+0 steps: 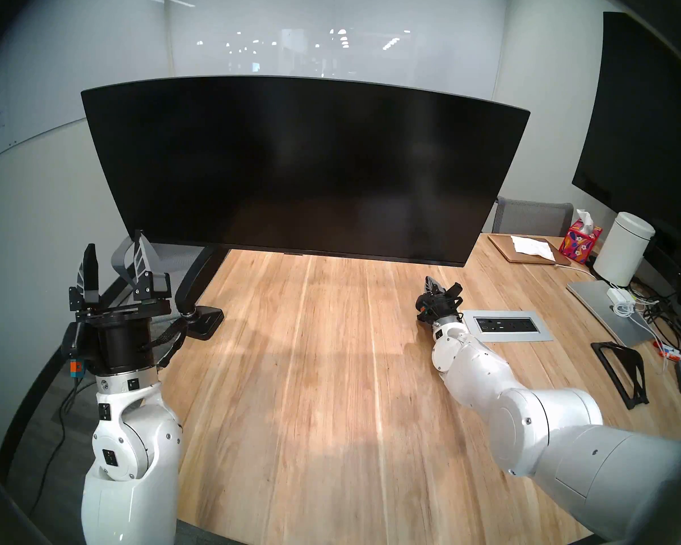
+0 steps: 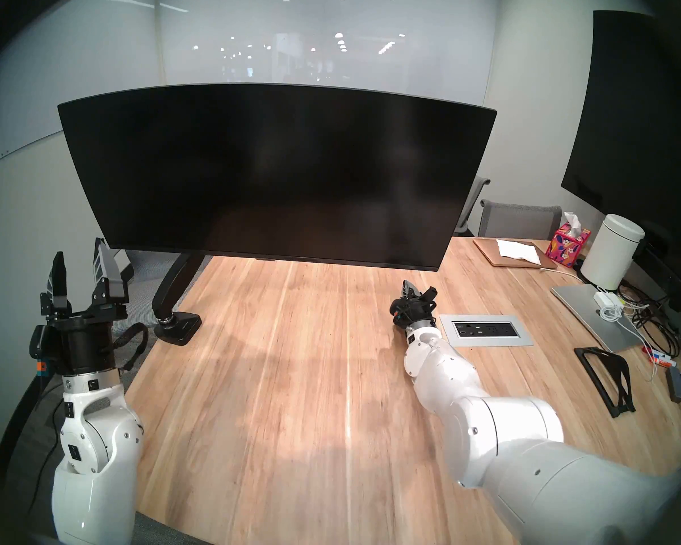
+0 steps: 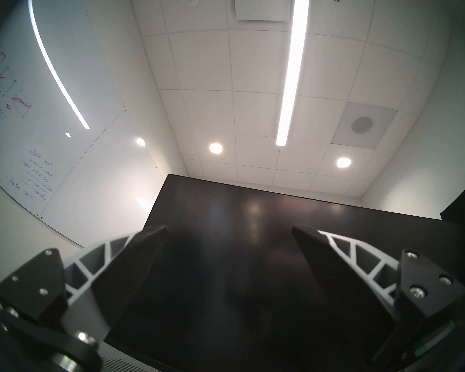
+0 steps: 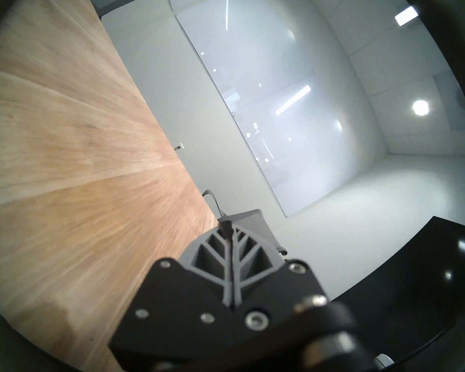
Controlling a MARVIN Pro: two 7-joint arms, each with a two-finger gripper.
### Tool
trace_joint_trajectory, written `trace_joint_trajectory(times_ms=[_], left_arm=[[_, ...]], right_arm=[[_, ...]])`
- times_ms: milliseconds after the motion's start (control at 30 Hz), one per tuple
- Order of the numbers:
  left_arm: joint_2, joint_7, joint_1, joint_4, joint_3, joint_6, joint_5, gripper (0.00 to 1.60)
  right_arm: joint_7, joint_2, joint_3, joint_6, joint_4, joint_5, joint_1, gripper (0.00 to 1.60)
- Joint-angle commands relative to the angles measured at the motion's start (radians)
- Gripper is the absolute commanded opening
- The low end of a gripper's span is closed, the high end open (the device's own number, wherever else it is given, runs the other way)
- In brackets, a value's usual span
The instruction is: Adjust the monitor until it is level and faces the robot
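monitor (image 1: 291, 166) centre frame, 1; left gripper (image 1: 115, 257) lower left, spread wide, empty; right gripper (image 1: 433, 286) right of centre, clenched on nothing.

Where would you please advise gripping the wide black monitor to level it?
Probably its lower left corner: the thin edge there hangs free in front of the grey chair, just beyond the open left tool. Come from the left, pinching front and back.
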Motion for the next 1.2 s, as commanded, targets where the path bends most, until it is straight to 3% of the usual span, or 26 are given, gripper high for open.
trace_joint_trajectory(times_ms=[0, 233, 600, 1167], left_arm=[[-0.001, 0.000, -0.004, -0.026, 0.001, -0.002, 0.000, 1.60], [-0.005, -0.004, -0.004, -0.027, -0.001, 0.001, -0.001, 1.60], [-0.010, -0.010, -0.005, -0.026, -0.003, 0.002, -0.002, 1.60], [-0.018, -0.018, -0.007, -0.027, -0.006, 0.005, -0.002, 1.60]], right_arm=[[-0.069, 0.008, -0.015, -0.030, 0.013, -0.017, 0.004, 0.00], [-0.136, 0.009, -0.029, -0.047, 0.061, -0.041, 0.029, 0.00], [-0.102, 0.011, -0.023, -0.031, 0.100, -0.050, 0.081, 0.00], [-0.247, 0.033, -0.037, -0.112, 0.042, -0.085, 0.009, 0.00]])
